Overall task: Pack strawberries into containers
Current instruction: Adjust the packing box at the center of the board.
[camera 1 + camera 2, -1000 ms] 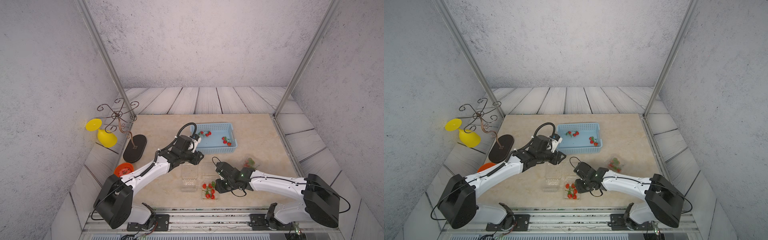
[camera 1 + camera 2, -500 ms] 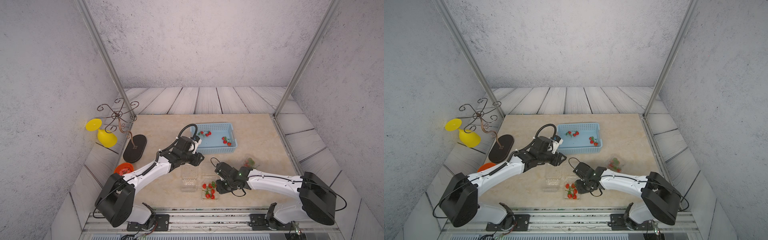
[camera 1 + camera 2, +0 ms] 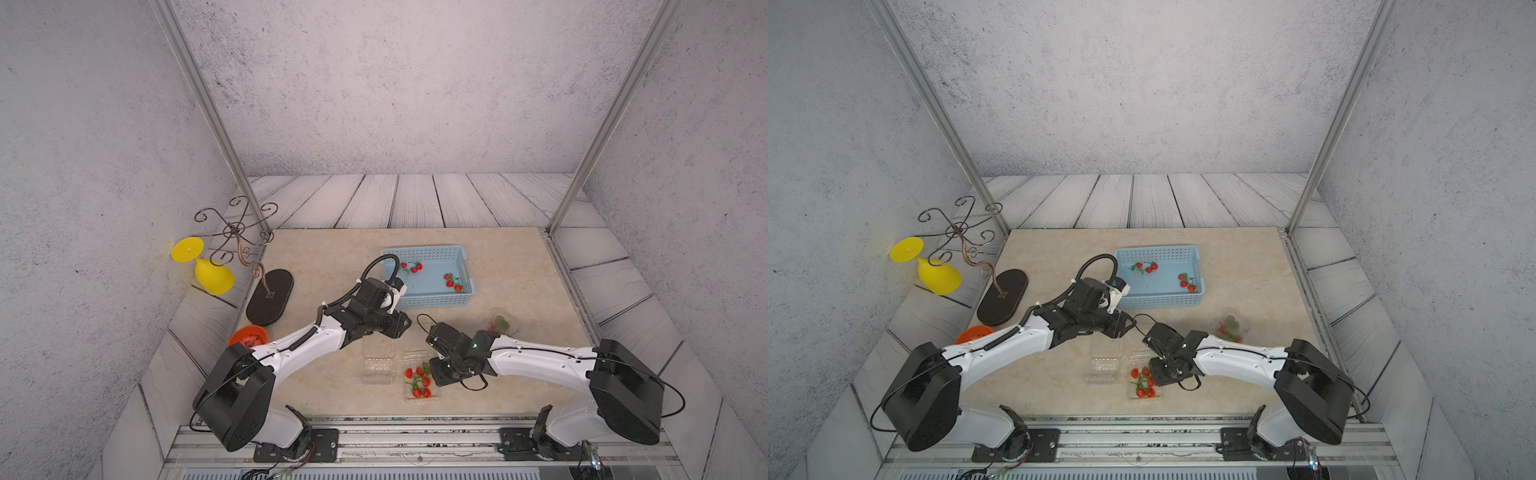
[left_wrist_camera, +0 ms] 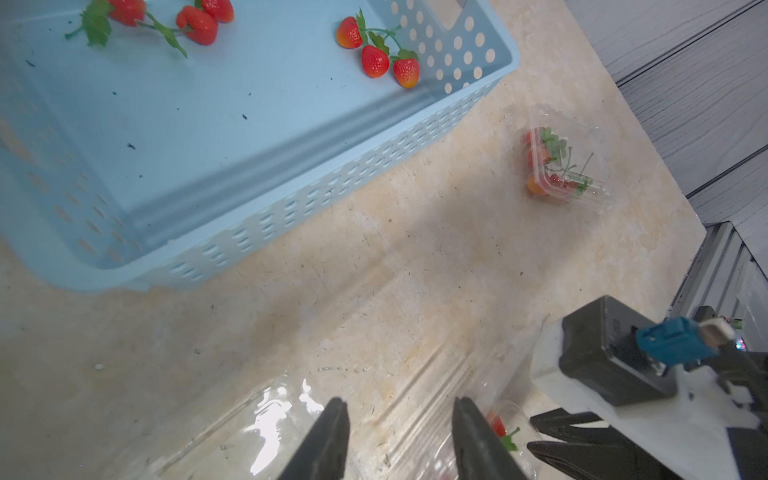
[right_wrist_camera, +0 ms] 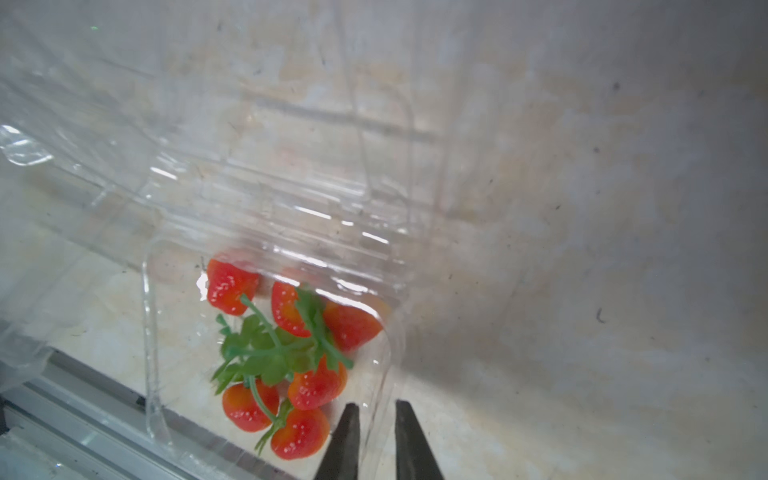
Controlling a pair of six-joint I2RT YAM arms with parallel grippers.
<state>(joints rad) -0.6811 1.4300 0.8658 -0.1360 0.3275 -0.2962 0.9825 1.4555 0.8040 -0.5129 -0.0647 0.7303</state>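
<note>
1. A beige stone tabletop [image 3: 332, 257] fills a grey-walled booth.
2. The right claw [image 5: 376, 409] straddles one side wall of the filled container [image 5: 151, 332]. Its jaws are nearly together; I cannot tell whether they already nip the plastic. Six strawberries [image 5: 316, 386] lie just inside that wall.
3. The left claw [image 4: 400, 401] is spread and holds nothing. It hangs over the empty container [image 3: 377, 365], which sits just beside the filled one.
4. The step in hand, as I judge it, is steadying the filled container for closing. The next move calls for folding its lid [image 3: 417, 358] over without spilling berries.
5. Further strawberries [image 4: 375, 61] wait in the blue basket [image 3: 428, 299] beyond the left claw.

red strawberries [image 5: 316, 386], clear container [image 5: 150, 332], light blue perforated basket [image 3: 432, 300]
</note>
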